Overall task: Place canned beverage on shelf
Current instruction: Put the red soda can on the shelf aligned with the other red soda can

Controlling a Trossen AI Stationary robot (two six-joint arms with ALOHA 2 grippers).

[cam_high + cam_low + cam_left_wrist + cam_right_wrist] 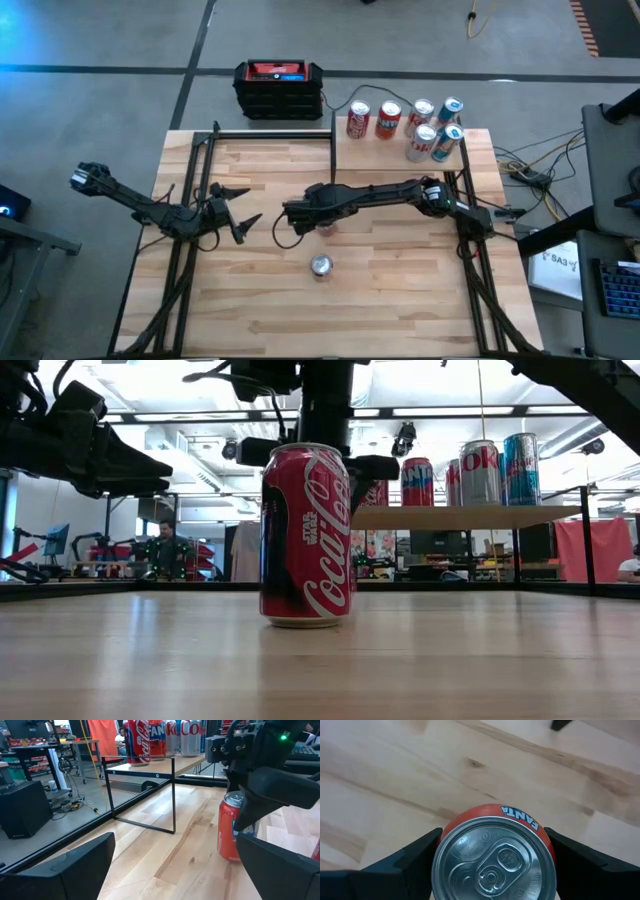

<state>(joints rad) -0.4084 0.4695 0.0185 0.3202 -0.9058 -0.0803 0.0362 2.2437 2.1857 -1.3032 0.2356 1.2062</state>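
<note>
**Fanta can gripped, shelf run ahead**

Broad butcher-block wooden worktop carrying everything; small pale wood shelf on thin black posts at the far right corner, already loaded with six upright cans; orange aluminium Fanta can standing upright near the middle of the worktop, well apart from the shelf; red Coca-Cola can standing nearer the front, not yet handled.

For a clean lift: raise straight up before swinging toward the shelf; keep the can vertical; probably clear the shelf board's edge and aim for a bare patch away from the cans already there, so none gets knocked.

Right pincer reaching over the centre, fingers set either side of the Fanta can and closed part-way against its wall; grip appears made, can apparently not yet off the wood.

Left pincer waiting at the left, spread wide, holding nothing.
</note>
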